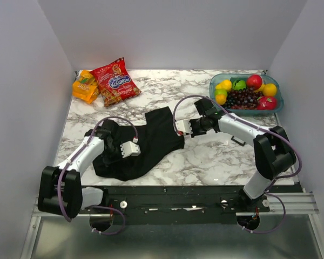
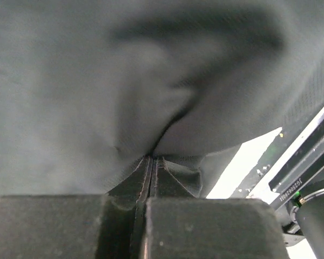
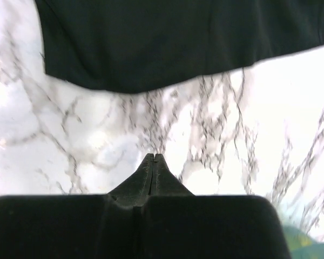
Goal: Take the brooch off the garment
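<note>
The garment (image 1: pixel 151 145), a black T-shirt, lies crumpled on the left-middle of the marble table (image 1: pixel 216 156). My left gripper (image 1: pixel 136 152) rests on top of it. In the left wrist view its jaws are shut, and the cloth (image 2: pixel 70 81) bunches into a crease right at the fingertips (image 2: pixel 146 170). My right gripper (image 1: pixel 182 130) sits just off the shirt's right edge. It is shut with nothing between its fingertips (image 3: pixel 148 170), over bare marble (image 3: pixel 97 135), with the shirt's hem (image 3: pixel 178 38) a little beyond it. The brooch is hidden in every view.
A red snack bag (image 1: pixel 116 81) and an orange packet (image 1: pixel 86 86) lie at the back left. A teal basket (image 1: pixel 213 81) of fruit stands at the back right. A small black object (image 1: pixel 237 141) lies beside the right forearm. The black mounting rail (image 1: pixel 194 194) runs along the near edge.
</note>
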`<state>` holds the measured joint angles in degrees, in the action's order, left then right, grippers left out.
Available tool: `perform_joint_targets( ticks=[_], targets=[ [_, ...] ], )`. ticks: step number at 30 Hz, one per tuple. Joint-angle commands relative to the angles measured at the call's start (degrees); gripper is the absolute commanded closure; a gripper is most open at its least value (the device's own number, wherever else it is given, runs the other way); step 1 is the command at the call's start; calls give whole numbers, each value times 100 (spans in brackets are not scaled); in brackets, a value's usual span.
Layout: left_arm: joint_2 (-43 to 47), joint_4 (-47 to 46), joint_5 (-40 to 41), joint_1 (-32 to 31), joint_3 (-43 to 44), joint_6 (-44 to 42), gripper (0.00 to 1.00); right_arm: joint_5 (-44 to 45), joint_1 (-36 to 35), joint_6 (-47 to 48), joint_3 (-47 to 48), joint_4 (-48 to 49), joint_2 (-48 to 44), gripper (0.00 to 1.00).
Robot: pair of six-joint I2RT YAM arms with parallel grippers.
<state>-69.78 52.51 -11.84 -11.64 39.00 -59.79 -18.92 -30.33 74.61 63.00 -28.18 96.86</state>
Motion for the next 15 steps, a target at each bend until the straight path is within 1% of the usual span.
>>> perform_joint_targets(
  ticks=[1, 5, 6, 7, 9, 11, 14, 15],
  targets=[
    [-509, 13, -617, 21, 827, 379, 100, -86, 237, 89, 89, -214, -194, 99],
    [-546, 198, -1197, -5, 1696, 898, 100, -200, 369, -33, 238, -284, -290, 99],
    [-537, 224, -1442, -5, 2064, 1012, 100, -226, 387, -86, 317, -284, -325, 99],
    [-511, 259, -1549, -5, 2224, 1257, 100, -244, 405, -191, 344, -284, -317, 99],
    [-476, 199, -1795, -14, 2514, 1478, 100, -209, 440, -297, 466, -267, -247, 99],
    [-440, -65, -1857, -14, 2542, 1820, 100, -217, 553, -612, 633, -267, -27, 99],
    [-501, -320, -1682, -14, 2411, 2102, 100, -331, 642, -1061, 994, -319, 114, 78],
    [-519, -364, -1551, -14, 2323, 2173, 100, -593, 642, -1062, 1021, -345, 18, 61]
  ],
)
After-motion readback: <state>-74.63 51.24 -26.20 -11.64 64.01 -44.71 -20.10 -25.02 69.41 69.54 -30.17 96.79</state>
